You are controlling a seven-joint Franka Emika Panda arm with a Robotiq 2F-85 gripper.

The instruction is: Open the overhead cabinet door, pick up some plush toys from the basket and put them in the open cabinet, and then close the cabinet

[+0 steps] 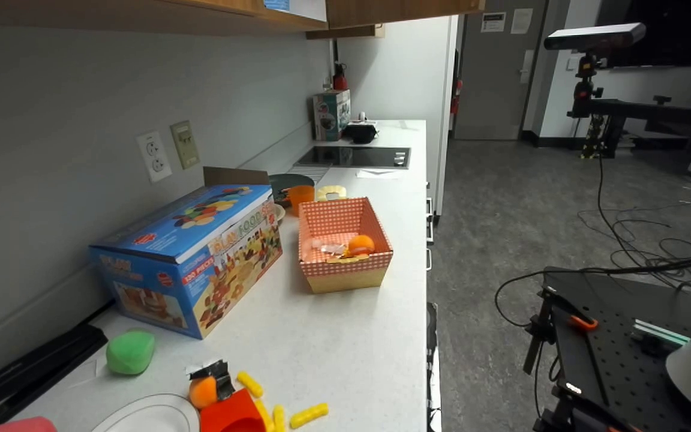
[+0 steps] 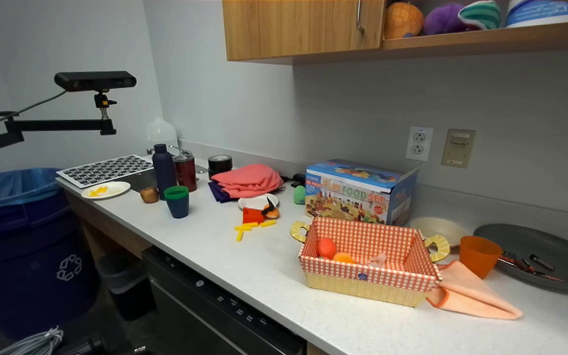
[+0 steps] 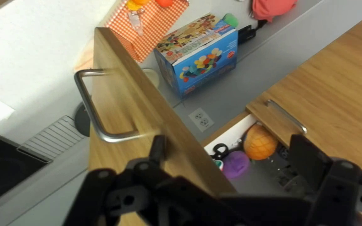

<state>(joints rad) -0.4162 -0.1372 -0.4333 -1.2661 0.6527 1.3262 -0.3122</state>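
Wooden overhead cabinet hangs above the counter, one compartment exposed. Its door is swung out, metal handle on the face. Spread wide in the wrist view, my gripper stands open and holds nothing; its left finger overlaps the door near its edge, contact unclear. Inside the cabinet sit an orange plush toy, a purple plush toy and a green-striped plush toy. A checkered basket on the counter contains round orange and red items and a clear piece. Neither exterior view shows my gripper.
A blue play-food box stands against the wall beside the basket. Yellow sticks, an orange cup and a dark pan are on the counter. A neighbouring cabinet door with a handle borders the compartment. Black scissor-like handles lie inside.
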